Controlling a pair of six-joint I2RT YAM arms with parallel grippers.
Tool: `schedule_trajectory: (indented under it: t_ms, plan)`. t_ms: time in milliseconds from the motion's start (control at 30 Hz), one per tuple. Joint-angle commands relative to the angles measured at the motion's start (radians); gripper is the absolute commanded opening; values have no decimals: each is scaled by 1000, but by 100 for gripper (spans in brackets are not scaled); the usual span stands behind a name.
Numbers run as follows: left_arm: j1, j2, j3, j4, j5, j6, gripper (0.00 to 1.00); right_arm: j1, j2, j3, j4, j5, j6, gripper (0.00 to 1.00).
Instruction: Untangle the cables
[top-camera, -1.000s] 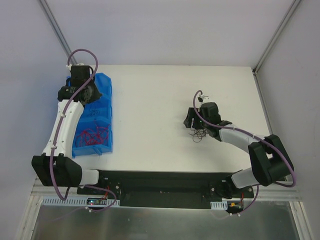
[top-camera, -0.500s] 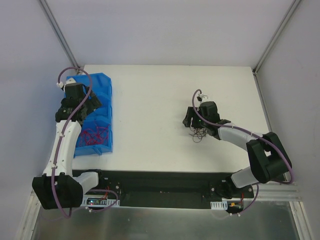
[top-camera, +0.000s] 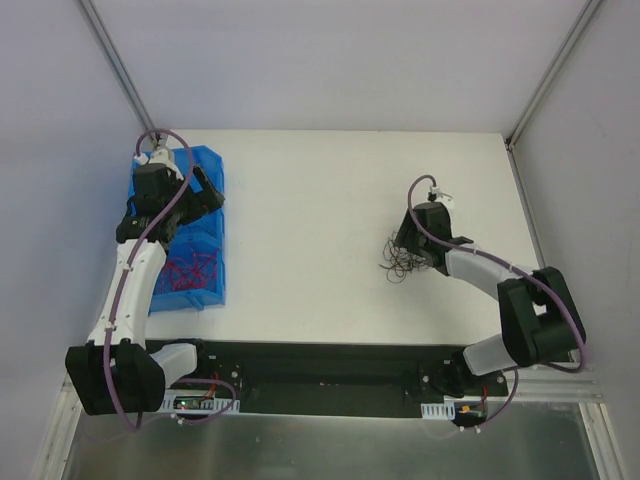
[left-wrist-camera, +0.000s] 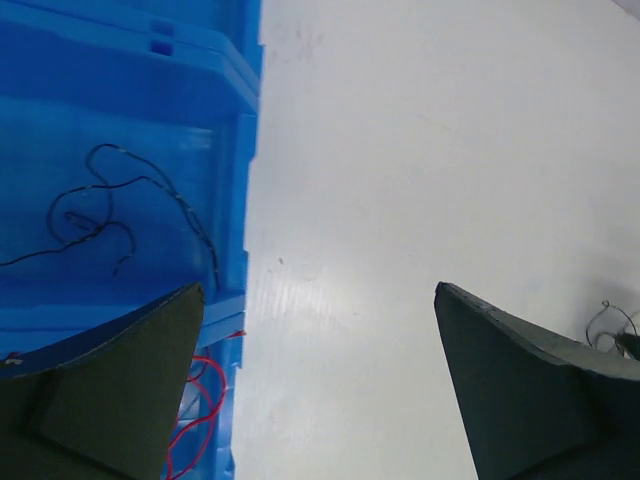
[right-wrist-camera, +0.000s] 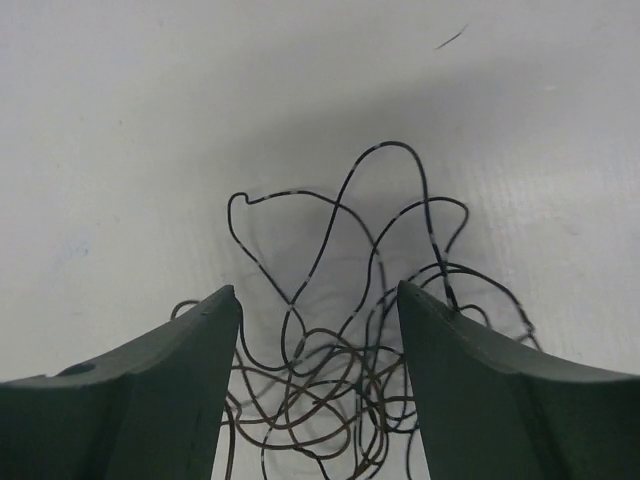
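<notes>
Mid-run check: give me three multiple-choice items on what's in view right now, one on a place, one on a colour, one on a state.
1. Where do the red wires lie?
A. in the blue bin
B. on a shelf
C. hung on a hook

2. What colour is the tangle under the right hand?
A. red
B. dark
C. blue

3. The left hand is:
A. open and empty
B. shut on a wire
C. shut on a cloth

Answers:
1 A: the red loops show in the bin's near compartment.
2 B: the right wrist view shows dark strands.
3 A: the left wrist view shows its fingers wide apart with nothing between them.
</notes>
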Motion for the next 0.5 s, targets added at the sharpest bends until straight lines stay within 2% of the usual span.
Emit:
schedule_trajectory:
  t_ms: [0, 67, 233, 300, 367, 467]
  plan:
    - [-76, 23, -5, 76, 155, 16, 99, 8, 106, 93, -14, -248, -56, 66]
    - [-179, 25, -8, 74, 150, 7, 98, 37, 143, 108, 47, -415, -92, 65]
    - [-366, 37, -73, 91, 195, -88, 82, 158, 133, 104, 243, -682, -139, 61]
    - [-430, 37, -114, 97, 175, -122, 84, 174, 98, 53, 387, -752, -110, 62]
    - [-492, 34, -149, 108, 159, -154, 87, 171, 59, -2, 486, -777, -88, 66]
    - [-578, 40, -191, 125, 135, -203, 90, 169, -14, -60, 537, -739, -105, 70]
